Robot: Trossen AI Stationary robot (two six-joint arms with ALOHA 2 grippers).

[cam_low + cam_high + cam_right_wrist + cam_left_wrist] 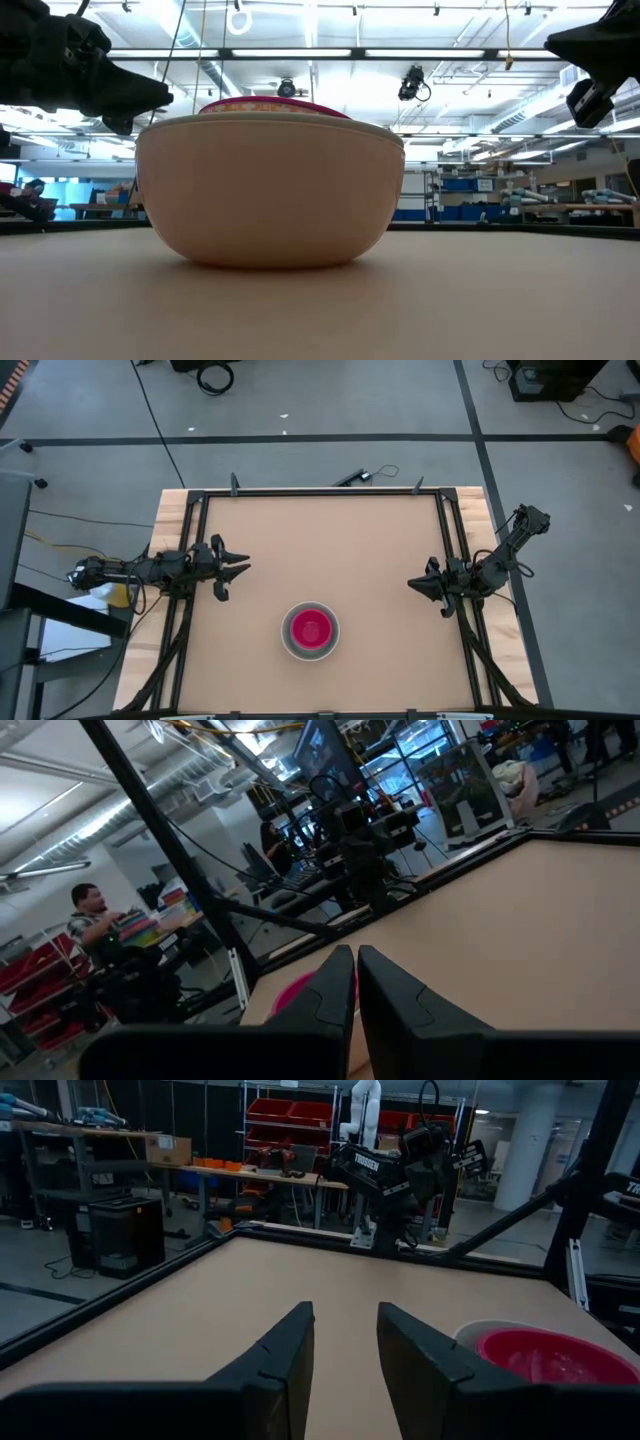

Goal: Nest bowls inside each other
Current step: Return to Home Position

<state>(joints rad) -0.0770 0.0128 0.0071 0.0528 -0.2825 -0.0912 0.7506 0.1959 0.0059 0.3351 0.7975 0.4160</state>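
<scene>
The bowls stand nested as one stack (310,630) on the tan table, near its front edge and about midway across. In the low view the outermost is a large peach bowl (270,190), resting on its base. A magenta-red bowl (555,1355) lies innermost, with a pale rim (478,1330) around it. Any bowls between them are hidden. My left gripper (240,570) hovers open at the table's left edge, pointing level toward the right. My right gripper (412,584) hovers shut at the right edge, pointing toward the stack. Neither touches a bowl.
Black frame rails (320,492) run along the table's far, left and right sides. A dark clamp with a cable (355,477) sits on the far rail. Bare tabletop (330,550) stretches between the two grippers and behind the stack. A person (90,910) sits beyond the table.
</scene>
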